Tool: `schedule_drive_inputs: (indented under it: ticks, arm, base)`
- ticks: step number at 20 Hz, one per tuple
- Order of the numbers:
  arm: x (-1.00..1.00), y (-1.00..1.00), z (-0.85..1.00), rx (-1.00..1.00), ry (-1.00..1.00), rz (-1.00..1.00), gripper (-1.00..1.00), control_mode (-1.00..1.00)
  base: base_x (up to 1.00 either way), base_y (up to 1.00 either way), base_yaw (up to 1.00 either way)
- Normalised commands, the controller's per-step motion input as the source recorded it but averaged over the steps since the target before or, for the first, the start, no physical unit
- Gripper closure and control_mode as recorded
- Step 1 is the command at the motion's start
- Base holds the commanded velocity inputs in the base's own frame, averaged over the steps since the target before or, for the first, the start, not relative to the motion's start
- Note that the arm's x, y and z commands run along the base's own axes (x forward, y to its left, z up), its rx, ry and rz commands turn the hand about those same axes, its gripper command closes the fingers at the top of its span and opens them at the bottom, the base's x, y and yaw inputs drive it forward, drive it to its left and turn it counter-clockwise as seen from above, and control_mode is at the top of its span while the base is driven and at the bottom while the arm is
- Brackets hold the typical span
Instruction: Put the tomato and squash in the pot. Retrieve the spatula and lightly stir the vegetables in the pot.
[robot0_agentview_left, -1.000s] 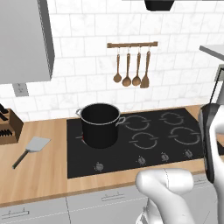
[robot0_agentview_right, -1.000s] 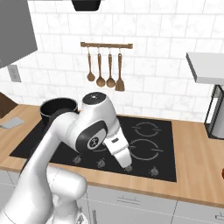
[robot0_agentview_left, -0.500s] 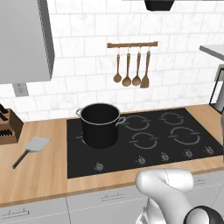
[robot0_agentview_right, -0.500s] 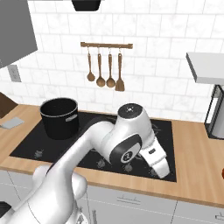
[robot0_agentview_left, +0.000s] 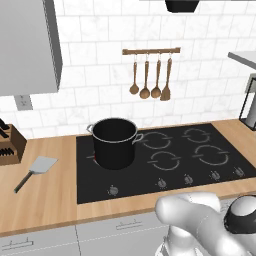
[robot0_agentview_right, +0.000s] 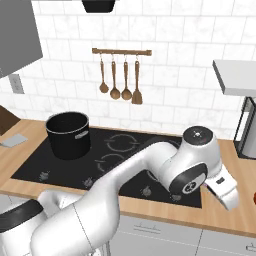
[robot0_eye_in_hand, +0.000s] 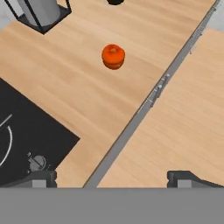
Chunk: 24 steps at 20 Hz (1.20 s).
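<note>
- We see the spatula (robot0_agentview_left: 37, 169) at the far left of the wooden counter (robot0_agentview_left: 45, 200): a squarish light-grey blade with a thin dark handle, lying flat beside a knife block (robot0_agentview_left: 9, 146), well apart from the pot.
- The pot (robot0_agentview_left: 114, 142) is tall and black with a grey rim and two small grey loop handles; it stands on the left rear part of the black cooktop (robot0_agentview_left: 165, 160), close to that side's edge, and most of the burners to its right lie bare.
- Wooden utensils hang on a wall rail (robot0_agentview_right: 121, 51) above the cooktop.
- In the hand view, the tomato (robot0_eye_in_hand: 113, 56) is a small red-orange rounded thing, sitting alone on bare wood right of the cooktop, between the cooktop corner and the counter's front edge.
- Our gripper (robot0_eye_in_hand: 111, 177) hovers above that front edge, fingers spread wide and holding nothing.
</note>
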Motion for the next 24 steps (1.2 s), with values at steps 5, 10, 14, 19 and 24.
schedule_drive_inputs:
  ticks: [5,10,14,19,24]
  arm:
    - [0.38,-0.69,-0.33,-0.07,-0.03,0.0,-1.0,-1.0]
    - [0.49,-0.21,-0.89,-0.24,-0.17,0.0,-1.0,-1.0]
    - [0.4,-0.01,-0.51,-0.2,-0.11,0.0,-1.0,-1.0]
    - [0.01,-0.01,0.0,-0.01,0.0,0.0,-1.0,-1.0]
    - [0.03,-0.18,0.02,0.0,0.11,0.0,-1.0,-1.0]
  base:
    - [0.0,0.0,0.0]
    - [0.0,0.0,0.0]
    - [0.0,0.0,0.0]
    - [0.0,0.0,0.0]
    - [0.0,0.0,0.0]
